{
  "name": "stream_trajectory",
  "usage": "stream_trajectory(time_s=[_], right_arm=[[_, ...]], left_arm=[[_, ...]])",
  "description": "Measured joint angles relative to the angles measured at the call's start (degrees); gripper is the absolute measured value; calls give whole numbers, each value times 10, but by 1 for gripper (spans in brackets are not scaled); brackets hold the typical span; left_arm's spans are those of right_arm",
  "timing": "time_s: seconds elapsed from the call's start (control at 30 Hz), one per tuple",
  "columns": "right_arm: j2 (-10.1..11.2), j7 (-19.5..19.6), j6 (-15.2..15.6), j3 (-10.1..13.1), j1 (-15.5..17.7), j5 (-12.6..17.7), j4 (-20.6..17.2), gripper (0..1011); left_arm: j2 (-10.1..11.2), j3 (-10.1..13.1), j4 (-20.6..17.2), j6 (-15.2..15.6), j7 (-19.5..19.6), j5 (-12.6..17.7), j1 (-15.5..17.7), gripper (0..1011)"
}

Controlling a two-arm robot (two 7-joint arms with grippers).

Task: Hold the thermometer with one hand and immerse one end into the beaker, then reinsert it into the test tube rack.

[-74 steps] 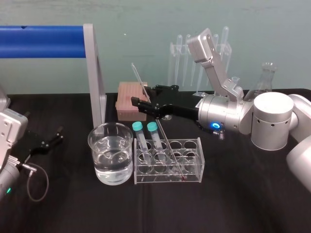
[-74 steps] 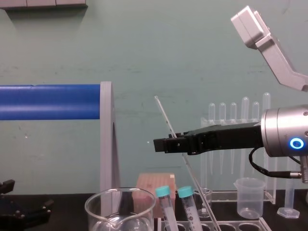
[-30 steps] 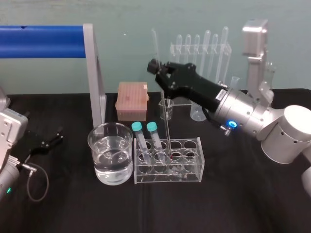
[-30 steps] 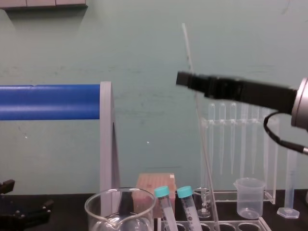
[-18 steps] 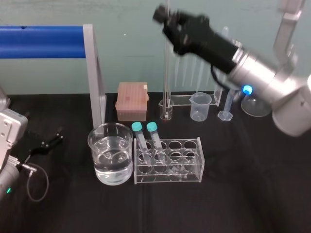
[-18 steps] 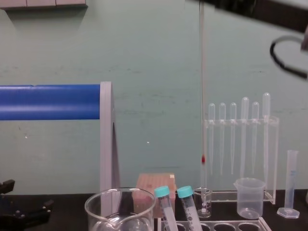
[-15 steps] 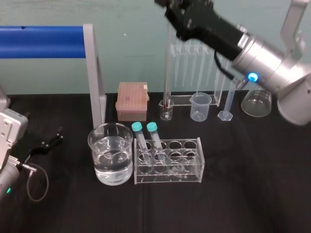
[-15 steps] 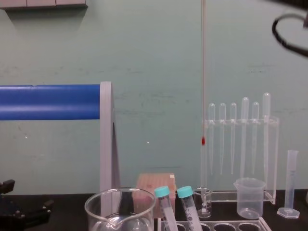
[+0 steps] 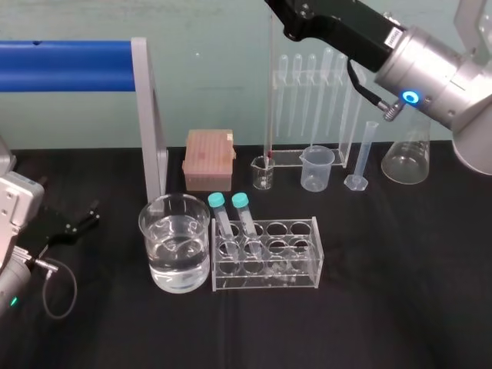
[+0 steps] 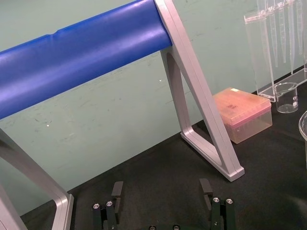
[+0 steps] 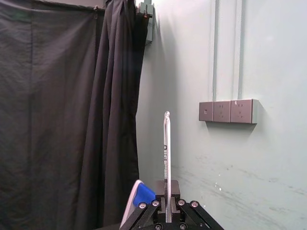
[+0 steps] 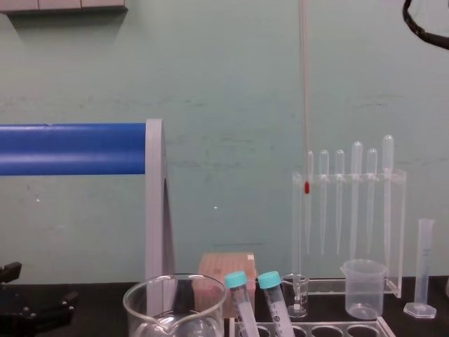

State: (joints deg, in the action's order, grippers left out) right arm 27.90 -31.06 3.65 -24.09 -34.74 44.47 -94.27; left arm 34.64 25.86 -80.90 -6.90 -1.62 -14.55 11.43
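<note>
The thermometer (image 9: 269,92) has been lifted clear of the test tube rack (image 9: 265,257) and hangs upright at upper centre, clamped in the right gripper (image 11: 166,189). Immersion in the beaker (image 9: 174,238), left of the rack, is judged next. The left gripper (image 10: 161,191), fingers apart, is parked at lower left.

Backed by pale green painted wall (image 9: 200,84) across the upper frame; black cloth-covered bench (image 9: 384,307) along the bottom. Hung with black fabric curtain (image 11: 57,120) near grey wall sockets (image 11: 229,111).

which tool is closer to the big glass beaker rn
Left. The left tool is held above the table just left of the beaker; the right tool is high up beyond it, gripping the thermometer.
</note>
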Motion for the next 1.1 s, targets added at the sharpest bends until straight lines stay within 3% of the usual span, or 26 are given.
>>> stream_trajectory(time_s=[0.2,0.43,0.5,0.63,0.9,0.97,1.1], right_arm=[[-26,-16,-8,-27,-30,1,41,54],[-85,-72,-35,-83,-77,-5,111,53],[-109,-99,-47,-109,-91,-10,143,53],[-130,-124,-59,-133,-97,-16,182,53],[-156,-141,-96,-151,-92,-36,263,53],[-169,-150,-123,-150,-89,-44,298,53],[-182,-164,-155,-146,-89,-48,329,53]], left_arm=[[0,0,0,0,0,0,0,1008],[0,0,0,0,0,0,0,1008],[0,0,0,0,0,0,0,1008],[0,0,0,0,0,0,0,1008],[0,0,0,0,0,0,0,1008],[0,0,0,0,0,0,0,1008],[0,0,0,0,0,0,0,1008]])
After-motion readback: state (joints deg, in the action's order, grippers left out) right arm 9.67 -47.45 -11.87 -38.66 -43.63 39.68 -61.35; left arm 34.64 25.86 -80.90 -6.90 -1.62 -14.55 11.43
